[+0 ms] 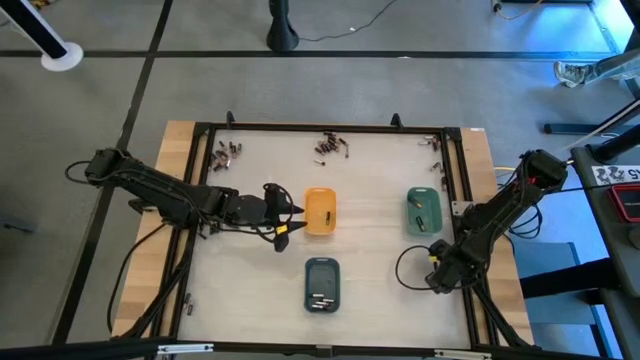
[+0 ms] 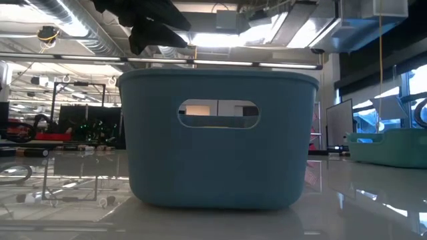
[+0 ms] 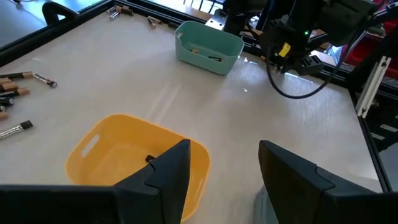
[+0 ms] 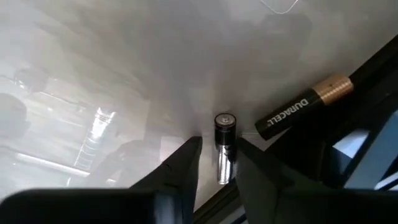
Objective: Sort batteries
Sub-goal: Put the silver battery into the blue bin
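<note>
— Where do the batteries (image 1: 331, 146) lie, and what is the right gripper (image 4: 216, 163) doing?

— Loose heaps sit along the far edge of the tabletop (image 1: 370, 260), and a few are already in the orange tray (image 1: 319, 211), the green tray (image 1: 424, 211) and the blue tray (image 1: 321, 283). The right gripper is down at the near right corner, by the frame rail. Its jaws stand narrowly apart with one small cell (image 4: 224, 147) upright between them; whether they already pinch it cannot be told. A longer black-and-copper battery (image 4: 302, 108) lies just beside it.

— How should that cell handle?

— Probably stiff, smooth and slippery, dense for its size, and apt to roll. Taking it across the middle of its round body seems safest, with the jaws square to it.

— And the left gripper (image 3: 221, 171)?

— It hovers beside the orange tray, jaws moderately open and empty.
</note>
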You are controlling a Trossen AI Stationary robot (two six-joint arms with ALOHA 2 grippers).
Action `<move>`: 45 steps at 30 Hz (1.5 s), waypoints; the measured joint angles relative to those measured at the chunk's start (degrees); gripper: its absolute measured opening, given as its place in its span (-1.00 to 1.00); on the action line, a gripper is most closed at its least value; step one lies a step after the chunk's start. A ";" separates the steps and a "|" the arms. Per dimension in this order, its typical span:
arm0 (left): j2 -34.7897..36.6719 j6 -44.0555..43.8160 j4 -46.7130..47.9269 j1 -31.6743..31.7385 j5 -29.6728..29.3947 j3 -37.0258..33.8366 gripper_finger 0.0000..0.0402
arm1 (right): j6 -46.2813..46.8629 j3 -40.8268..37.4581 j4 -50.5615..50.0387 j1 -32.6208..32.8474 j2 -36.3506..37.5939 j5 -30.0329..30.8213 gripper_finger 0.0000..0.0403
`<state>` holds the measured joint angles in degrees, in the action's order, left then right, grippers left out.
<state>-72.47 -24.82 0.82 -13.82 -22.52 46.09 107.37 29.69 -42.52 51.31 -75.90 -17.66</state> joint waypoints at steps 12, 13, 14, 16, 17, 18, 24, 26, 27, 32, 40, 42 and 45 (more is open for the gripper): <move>0.00 -0.15 0.00 0.00 -0.73 0.00 -0.10 | -1.51 1.72 -1.29 0.15 -0.35 3.31 -0.87; 0.00 -0.20 0.00 0.00 -0.73 0.00 -0.10 | -1.75 2.41 -1.99 0.15 -0.38 3.86 -0.89; 0.00 -0.22 0.00 0.00 -0.73 0.00 -0.10 | -2.30 3.25 -2.67 0.17 -0.47 4.54 -0.92; 0.00 -0.24 0.00 0.00 -0.73 0.00 -0.10 | -2.69 4.78 -3.50 0.20 -0.59 7.13 -0.93; 0.00 -0.24 -0.03 0.00 -0.73 0.00 -0.10 | -2.82 5.79 -3.57 0.12 -0.54 9.74 -0.93; 0.00 -0.19 -0.08 0.00 -0.73 0.02 -0.10 | -2.81 6.83 -3.34 0.01 -0.52 11.28 -0.93; 0.00 -0.11 -0.39 0.00 -0.73 0.02 -0.10 | -5.15 14.41 -3.56 0.06 -0.43 22.18 -0.89; 0.00 -0.11 -0.39 0.00 -0.73 0.02 -0.10 | -6.99 17.34 -3.48 0.04 -0.42 28.26 -0.90; 0.00 -0.09 -0.37 0.06 -0.73 0.02 -0.10 | -8.24 18.90 -3.18 -0.08 -0.42 31.62 -0.91; 0.00 0.30 -0.46 0.61 -0.72 0.02 -0.10 | -21.83 25.08 2.35 -4.03 -0.34 43.53 -0.92; 0.00 1.25 -1.29 0.85 -0.72 0.02 -0.10 | -52.85 27.61 24.98 -18.54 -6.74 35.69 -0.91; 0.00 1.25 -1.14 0.79 -0.71 0.02 -0.10 | -58.03 27.61 29.88 -21.76 -9.42 31.48 -0.91; 0.00 1.25 -0.86 0.74 -0.71 0.02 -0.10 | -63.82 27.61 37.34 -25.72 -14.05 25.63 -0.91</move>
<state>-72.47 -23.57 -0.04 -13.08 -23.22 46.11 43.55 57.30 -5.18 25.59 -89.95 7.97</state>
